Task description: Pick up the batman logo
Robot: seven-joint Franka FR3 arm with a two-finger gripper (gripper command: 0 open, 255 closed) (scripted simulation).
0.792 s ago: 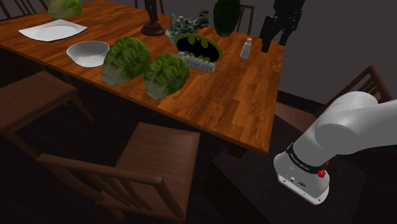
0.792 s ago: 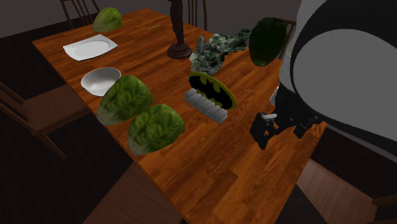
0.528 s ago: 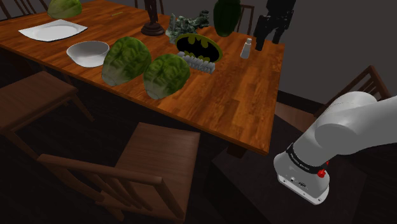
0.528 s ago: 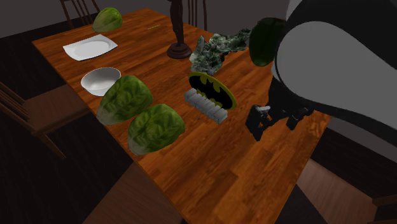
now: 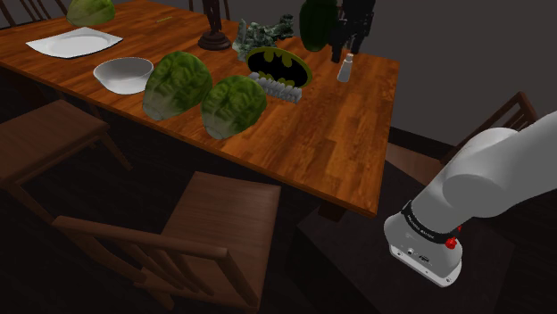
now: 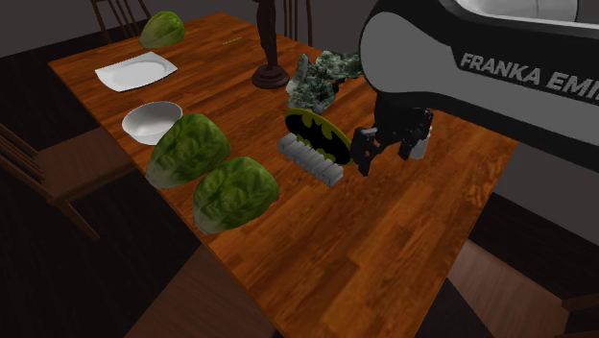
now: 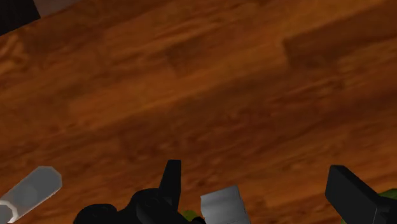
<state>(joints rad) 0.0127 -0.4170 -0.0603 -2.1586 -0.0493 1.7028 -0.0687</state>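
The wooden table (image 5: 330, 152) carried everything, and the white arm (image 6: 461, 67) reached over its far end. The batman logo (image 5: 278, 64) stood near that end. It was a yellow oval with a black bat shape, tilted back above a grey ridged base (image 6: 310, 158). It sat between two green lettuce heads (image 5: 177, 85) and a grey-green figure (image 5: 261, 34).

The logo looked like a thin, stiff plaque, probably light, with smooth faces that could slip. The surest hold seemed to be over its upper edge, one finger on each flat face, rather than across its width. Whether the base was joined to it could not be told.

The gripper (image 6: 392, 154) hung over the table just beside the logo, on the second exterior view's right. Its fingers were spread apart and held nothing.

Compared with the earlier pictures, the arm had swung the gripper in from the table's edge toward the logo, to between it and the small shaker (image 5: 345, 67). The logo and everything else on the table had not moved.
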